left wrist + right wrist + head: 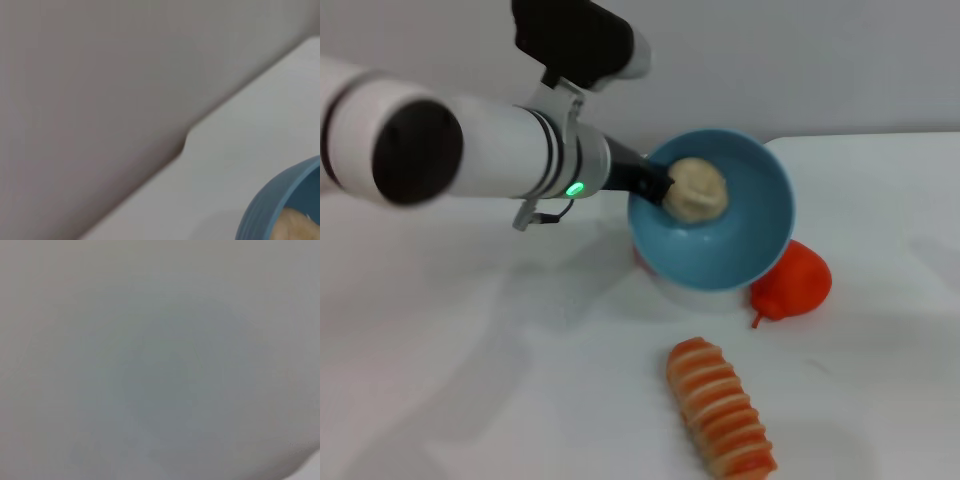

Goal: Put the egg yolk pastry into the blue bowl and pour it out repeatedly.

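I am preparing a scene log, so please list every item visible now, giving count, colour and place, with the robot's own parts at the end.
smooth light-blue plastic bowl: one, light blue, lifted and tilted above the white table, near the middle of the head view.
small pale beige egg yolk pastry: one, beige-tan, inside the bowl against its far wall.
red toy pear: one, red, on the table beside the bowl, toward the robot's right.
orange-and-cream striped roll: one, orange and cream, on the table nearer the robot.
white table: one, white, under everything.
left gripper: one, black, at the bowl's rim on the robot's left side.
right gripper: not visible.
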Motion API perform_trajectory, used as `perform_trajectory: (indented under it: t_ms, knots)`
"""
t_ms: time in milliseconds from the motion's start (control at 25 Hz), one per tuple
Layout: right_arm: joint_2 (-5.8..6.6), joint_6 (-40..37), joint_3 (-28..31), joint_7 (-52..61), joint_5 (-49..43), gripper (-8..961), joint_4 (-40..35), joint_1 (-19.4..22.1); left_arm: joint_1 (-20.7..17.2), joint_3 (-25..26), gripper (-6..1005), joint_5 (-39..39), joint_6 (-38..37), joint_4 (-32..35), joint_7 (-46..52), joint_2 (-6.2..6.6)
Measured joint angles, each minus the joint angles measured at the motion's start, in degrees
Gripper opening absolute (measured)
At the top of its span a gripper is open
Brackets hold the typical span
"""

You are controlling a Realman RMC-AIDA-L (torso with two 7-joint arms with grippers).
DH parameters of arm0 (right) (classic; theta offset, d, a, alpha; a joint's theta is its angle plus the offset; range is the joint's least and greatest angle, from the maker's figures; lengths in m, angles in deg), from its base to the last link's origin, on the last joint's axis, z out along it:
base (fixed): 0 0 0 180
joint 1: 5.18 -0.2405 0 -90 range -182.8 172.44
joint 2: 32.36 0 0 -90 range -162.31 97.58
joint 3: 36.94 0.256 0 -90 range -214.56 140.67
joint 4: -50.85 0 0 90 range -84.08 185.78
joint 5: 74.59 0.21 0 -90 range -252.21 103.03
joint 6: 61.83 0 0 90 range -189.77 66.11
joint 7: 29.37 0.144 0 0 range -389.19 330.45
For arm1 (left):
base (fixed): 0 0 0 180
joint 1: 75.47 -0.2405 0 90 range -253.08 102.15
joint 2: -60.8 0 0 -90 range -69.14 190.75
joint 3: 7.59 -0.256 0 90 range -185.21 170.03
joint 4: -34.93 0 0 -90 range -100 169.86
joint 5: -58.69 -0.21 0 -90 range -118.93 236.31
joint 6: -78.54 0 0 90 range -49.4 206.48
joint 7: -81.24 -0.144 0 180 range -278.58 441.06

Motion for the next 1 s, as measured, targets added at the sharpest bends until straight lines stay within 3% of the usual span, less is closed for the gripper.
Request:
perform_trajectory:
  t_ms: [80, 240, 640, 1000]
  knots:
    - [0.00, 1.2, 1.9, -1.2, 0.0, 376, 1.9, 1.7, -1.3, -4.5, -1, -2.9, -8.0, 0.0, 0.2, -0.11]
    - [-0.08, 3.4, 5.2, -1.9, 0.0, 377, 3.9, 4.8, -2.7, -9.3, -1, -8.6, -15.1, 0.4, 1.2, -0.39]
    - [-0.25, 5.4, 9.9, -2.1, 0.0, 377, 6.1, 8.0, -7.4, -14.0, 0, -19.0, -32.7, 1.7, 2.7, -0.58]
    - [-0.27, 6.0, 10.1, -2.2, 0.0, 377, 6.9, 7.1, -10.4, -17.5, 0, -19.3, -48.2, 4.4, -12.9, -0.78]
